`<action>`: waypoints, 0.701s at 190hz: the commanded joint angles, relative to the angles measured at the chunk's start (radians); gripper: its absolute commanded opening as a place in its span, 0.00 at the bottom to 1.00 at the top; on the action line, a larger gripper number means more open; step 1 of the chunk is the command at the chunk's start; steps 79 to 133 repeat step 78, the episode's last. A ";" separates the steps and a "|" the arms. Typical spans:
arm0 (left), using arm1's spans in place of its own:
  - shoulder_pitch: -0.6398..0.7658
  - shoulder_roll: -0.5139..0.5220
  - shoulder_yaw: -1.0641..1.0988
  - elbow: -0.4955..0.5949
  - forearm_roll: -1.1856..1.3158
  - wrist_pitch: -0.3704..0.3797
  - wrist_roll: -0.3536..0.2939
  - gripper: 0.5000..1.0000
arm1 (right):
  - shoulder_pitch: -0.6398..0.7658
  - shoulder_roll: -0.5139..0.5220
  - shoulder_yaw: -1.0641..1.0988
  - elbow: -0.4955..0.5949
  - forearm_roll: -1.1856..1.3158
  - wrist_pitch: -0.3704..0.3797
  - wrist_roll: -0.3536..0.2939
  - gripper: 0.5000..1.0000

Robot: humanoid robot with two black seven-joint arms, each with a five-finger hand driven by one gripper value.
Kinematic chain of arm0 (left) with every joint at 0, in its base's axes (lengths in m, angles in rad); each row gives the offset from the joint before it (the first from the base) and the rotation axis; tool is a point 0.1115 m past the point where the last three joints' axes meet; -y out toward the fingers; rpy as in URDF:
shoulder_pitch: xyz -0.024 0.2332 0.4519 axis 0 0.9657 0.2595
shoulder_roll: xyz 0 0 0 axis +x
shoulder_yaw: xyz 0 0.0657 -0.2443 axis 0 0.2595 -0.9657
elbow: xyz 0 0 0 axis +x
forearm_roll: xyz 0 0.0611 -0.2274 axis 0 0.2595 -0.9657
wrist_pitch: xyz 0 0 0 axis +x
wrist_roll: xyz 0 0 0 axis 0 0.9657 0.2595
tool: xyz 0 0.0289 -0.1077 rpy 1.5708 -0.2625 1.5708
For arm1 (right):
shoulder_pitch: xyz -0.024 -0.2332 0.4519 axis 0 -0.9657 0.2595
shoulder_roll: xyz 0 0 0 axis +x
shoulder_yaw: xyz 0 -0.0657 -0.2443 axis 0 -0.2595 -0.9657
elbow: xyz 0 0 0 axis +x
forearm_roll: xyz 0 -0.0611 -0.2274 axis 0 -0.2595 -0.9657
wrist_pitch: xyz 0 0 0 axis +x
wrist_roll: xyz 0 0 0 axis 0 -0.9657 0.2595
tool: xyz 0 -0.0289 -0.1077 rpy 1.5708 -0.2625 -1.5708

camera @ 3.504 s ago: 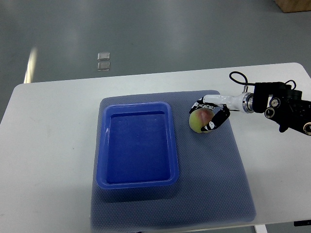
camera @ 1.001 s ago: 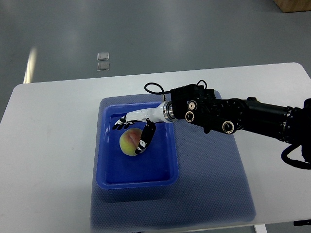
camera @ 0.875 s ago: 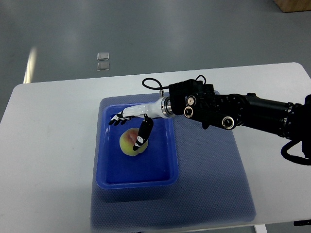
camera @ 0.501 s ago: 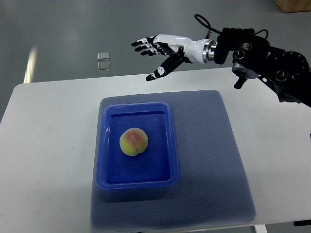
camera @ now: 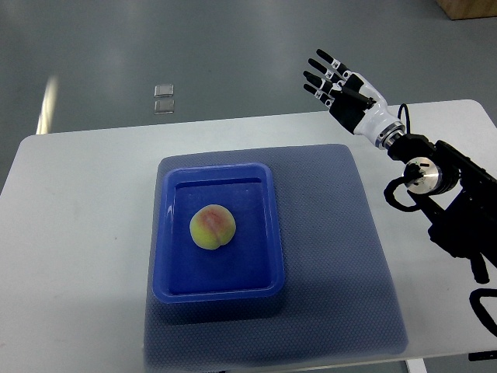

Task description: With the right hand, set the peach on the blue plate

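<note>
The peach [camera: 213, 228], yellow-green with a pink blush, lies in the middle of the blue plate [camera: 218, 284], a rectangular tray with a raised rim. My right hand [camera: 338, 85] is raised over the table's far edge at the upper right, well clear of the tray. Its white and black fingers are spread flat and hold nothing. The black forearm [camera: 446, 202] runs down to the right edge. The left arm does not show.
The tray rests on a grey-blue mat [camera: 342, 264] laid on a white table [camera: 78, 233]. Beyond the table's far edge is grey floor with two small square marks [camera: 165, 99].
The right hand carried the peach from the mat into the tray, let it go, and lifted away. It has since swung to the upper right with fingers spread.
</note>
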 commanded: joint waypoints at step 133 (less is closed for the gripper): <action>0.000 0.000 -0.002 -0.015 0.000 0.000 0.001 1.00 | -0.043 0.040 0.072 -0.128 0.265 -0.001 0.134 0.86</action>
